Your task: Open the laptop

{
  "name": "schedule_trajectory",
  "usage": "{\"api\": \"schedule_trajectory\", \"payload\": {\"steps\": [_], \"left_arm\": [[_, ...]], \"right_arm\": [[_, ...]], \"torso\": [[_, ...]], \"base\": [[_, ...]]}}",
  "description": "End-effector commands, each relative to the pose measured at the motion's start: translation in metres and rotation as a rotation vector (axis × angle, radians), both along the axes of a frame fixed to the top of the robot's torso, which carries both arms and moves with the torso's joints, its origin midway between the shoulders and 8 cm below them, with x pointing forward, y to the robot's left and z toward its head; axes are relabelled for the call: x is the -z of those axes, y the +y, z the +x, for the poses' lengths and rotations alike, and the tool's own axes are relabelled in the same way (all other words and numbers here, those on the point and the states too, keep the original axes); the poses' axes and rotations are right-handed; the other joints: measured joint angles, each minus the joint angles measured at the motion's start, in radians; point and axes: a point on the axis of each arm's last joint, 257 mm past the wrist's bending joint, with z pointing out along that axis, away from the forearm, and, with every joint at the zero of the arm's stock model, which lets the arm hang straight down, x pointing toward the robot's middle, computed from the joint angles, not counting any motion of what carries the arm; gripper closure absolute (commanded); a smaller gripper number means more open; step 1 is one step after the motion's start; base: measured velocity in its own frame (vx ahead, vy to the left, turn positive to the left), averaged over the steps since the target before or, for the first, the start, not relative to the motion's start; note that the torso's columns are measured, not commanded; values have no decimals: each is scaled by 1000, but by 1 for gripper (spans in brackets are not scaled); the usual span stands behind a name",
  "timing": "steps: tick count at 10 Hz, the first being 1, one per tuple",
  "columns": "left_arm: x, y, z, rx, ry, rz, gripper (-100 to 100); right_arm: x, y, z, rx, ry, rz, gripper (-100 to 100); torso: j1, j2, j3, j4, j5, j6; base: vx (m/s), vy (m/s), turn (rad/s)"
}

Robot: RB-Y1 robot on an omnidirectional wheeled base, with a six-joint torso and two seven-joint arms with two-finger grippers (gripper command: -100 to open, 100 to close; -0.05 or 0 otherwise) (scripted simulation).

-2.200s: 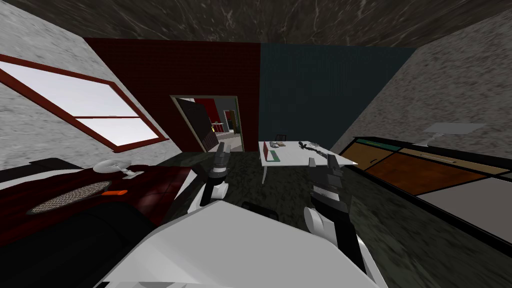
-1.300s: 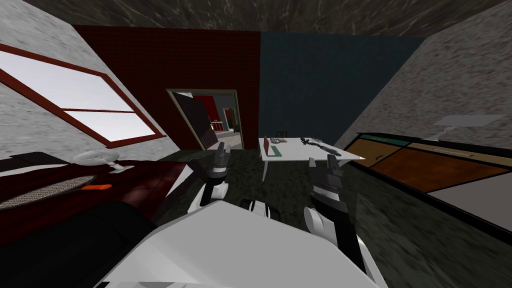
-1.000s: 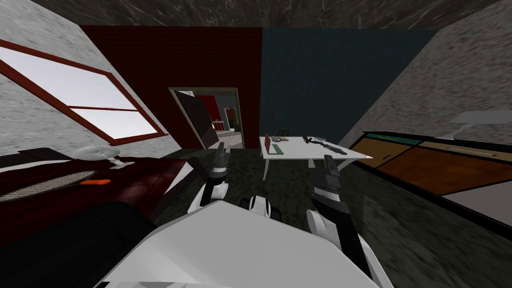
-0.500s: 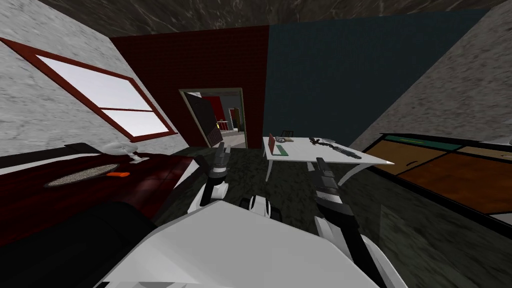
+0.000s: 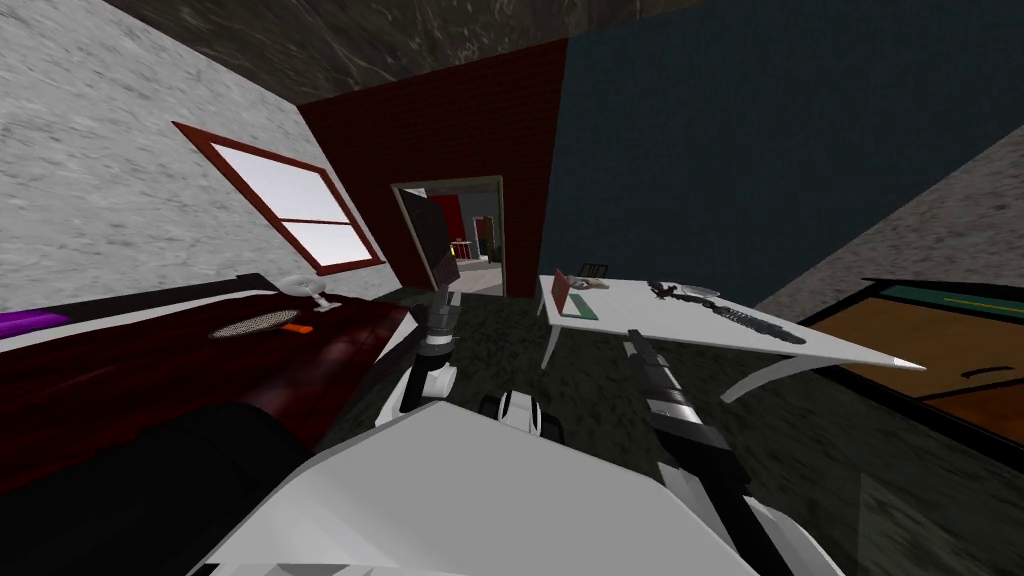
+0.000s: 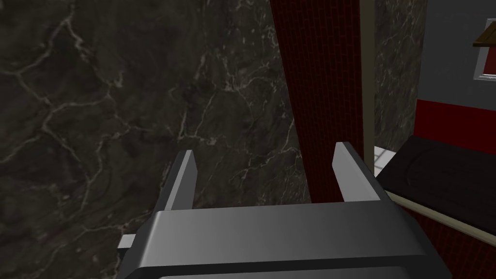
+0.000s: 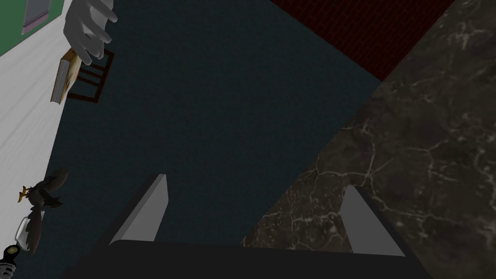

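The laptop (image 5: 566,297) stands on the near-left corner of a white table (image 5: 700,330) ahead of me; its red lid is raised over a green base. Both arms reach forward, well short of the table. My left gripper (image 5: 446,296) points toward the doorway, and its wrist view shows the fingers (image 6: 183,179) open with nothing between them. My right gripper (image 5: 633,340) is closer to the table's front edge, open and empty in its wrist view (image 7: 252,213), where the table's edge (image 7: 19,121) also appears.
A long dark object (image 5: 745,320) and small items lie on the table, with a chair (image 5: 593,270) behind it. A dark red surface (image 5: 200,350) with a mesh oval and a white stand is at the left. An open doorway (image 5: 460,235) is ahead, and a low cabinet (image 5: 950,350) at the right.
My view has turned and rolled; the table now looks larger and nearer on the right. My right arm has stretched further forward and lower. The left arm holds its pose.
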Motion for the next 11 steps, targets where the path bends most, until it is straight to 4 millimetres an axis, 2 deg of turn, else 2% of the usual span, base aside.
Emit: {"api": "schedule_trajectory", "payload": {"steps": [1, 2, 3, 5, 6, 8, 9, 11], "left_arm": [[0, 0, 0, 0, 0, 0, 0], [0, 0, 0, 0, 0, 0, 0], [0, 0, 0, 0, 0, 0, 0], [0, 0, 0, 0, 0, 0, 0], [0, 0, 0, 0, 0, 0, 0], [0, 0, 0, 0, 0, 0, 0], [0, 0, 0, 0, 0, 0, 0], [0, 0, 0, 0, 0, 0, 0]], "right_arm": [[23, -18, -6, 51, 79, -79, -100], [37, -32, -10, 84, 126, -115, -100], [37, -31, -10, 85, 127, -123, -100], [64, -62, -21, 157, 223, -198, -100], [64, -61, -21, 158, 226, -213, -100], [89, -95, -38, 234, 324, -290, -100], [90, -95, -38, 235, 327, -305, -100], [112, -131, -60, 314, 427, -385, -100]], "torso": [[-1, 1, 0, 0, 0, 1], [-1, 1, 0, 0, 0, 0], [0, 0, 0, 0, 0, 0], [0, 0, 0, 0, 0, 0], [1, -1, 0, 0, 0, 0], [0, 0, 0, 0, 0, 0], [0, 0, 0, 0, 0, 0], [0, 0, 0, 0, 0, 0]], "base": [[26, 61, 163], [36, 61, 218], [34, 43, 114], [42, 63, 254], [43, 51, 93], [43, 64, 233], [39, 54, 115], [49, 69, 269]]}}
